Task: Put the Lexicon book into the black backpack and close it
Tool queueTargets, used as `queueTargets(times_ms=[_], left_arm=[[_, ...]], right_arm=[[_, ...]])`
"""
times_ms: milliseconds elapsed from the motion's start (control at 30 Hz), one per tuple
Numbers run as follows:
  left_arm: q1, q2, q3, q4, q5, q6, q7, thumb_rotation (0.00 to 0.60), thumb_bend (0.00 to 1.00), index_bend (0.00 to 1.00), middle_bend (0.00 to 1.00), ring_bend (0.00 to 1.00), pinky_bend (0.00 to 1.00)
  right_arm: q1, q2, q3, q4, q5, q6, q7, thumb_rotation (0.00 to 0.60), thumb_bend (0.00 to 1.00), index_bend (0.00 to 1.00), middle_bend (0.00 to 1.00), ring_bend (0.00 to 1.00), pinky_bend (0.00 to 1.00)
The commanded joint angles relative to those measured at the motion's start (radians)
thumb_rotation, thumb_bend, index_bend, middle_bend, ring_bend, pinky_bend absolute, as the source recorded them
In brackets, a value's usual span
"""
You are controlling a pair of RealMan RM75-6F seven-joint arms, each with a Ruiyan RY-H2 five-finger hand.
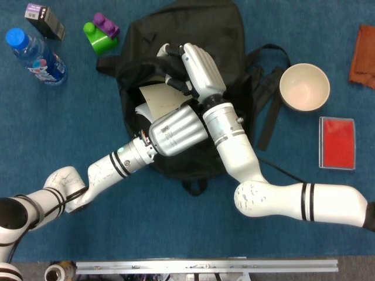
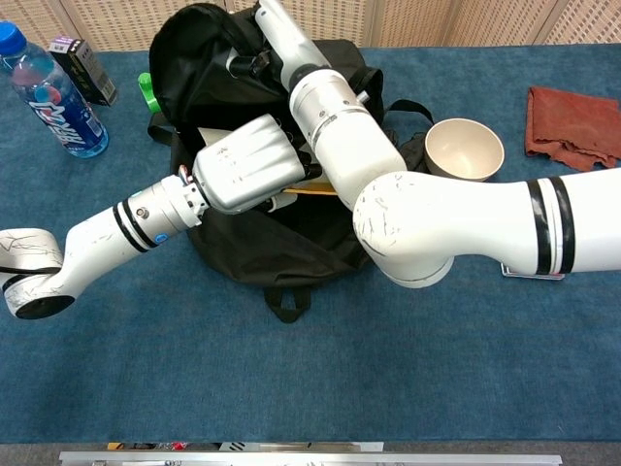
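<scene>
here, nearest the robot, the left hand (image 1: pixel 176 132) lies knuckles-up over the mouth of the black backpack (image 1: pixel 222 35), its fingers curled down around the near edge of the lexicon book (image 1: pixel 159 99), so it grips the book. the book's pale cover shows only partly in the head view, tilted and sunk into the opening with dark fabric around it; in the chest view a thin yellowish edge (image 2: pixel 312 191) peeks out beside the left hand (image 2: pixel 247 163). just beyond, the right hand (image 1: pixel 200 69) reaches across the left one and its fingers pinch the backpack's black rim at the top of the opening, holding the fabric up. the right forearm crosses over the bag's near half. the backpack lies flat on the blue table (image 1: pixel 82 193), straps (image 1: pixel 270 96) trailing to the right.

further out, a white bowl (image 1: pixel 304 86) sits right of the straps, a red case (image 1: pixel 337 143) near it, and a rust cloth (image 1: pixel 363 55) at the right edge. at far left lie a blue bottle (image 1: pixel 36 57), a dark small box (image 1: pixel 44 19) and a green-and-purple toy block (image 1: pixel 101 32).
</scene>
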Motion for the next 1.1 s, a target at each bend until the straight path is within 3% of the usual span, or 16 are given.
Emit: queueTargets(times_ms=[33,700,1100], left_arm=[[-0.004,-0.007,0.001,0.007,-0.007,-0.008,-0.003,0.600,0.28,0.71,0.69,0.52,0.60],[-0.032,-0.064,-0.030,0.088,-0.074,-0.047,0.018,0.600,0.28,0.71,0.70,0.52,0.60],[-0.031,-0.092,-0.010,0.126,-0.082,-0.048,0.009,0.600,0.28,0.71,0.70,0.52,0.60]], right_arm=[[0.000,0.002,-0.001,-0.005,0.003,0.000,0.001,0.600,0.99,0.69,0.63,0.62,0.87],[-0.008,0.025,-0.011,-0.042,0.020,0.000,0.007,0.600,0.98,0.69,0.63,0.62,0.87],[-0.009,0.033,-0.003,-0.050,0.033,-0.002,0.022,0.600,0.97,0.69,0.63,0.62,0.87]])
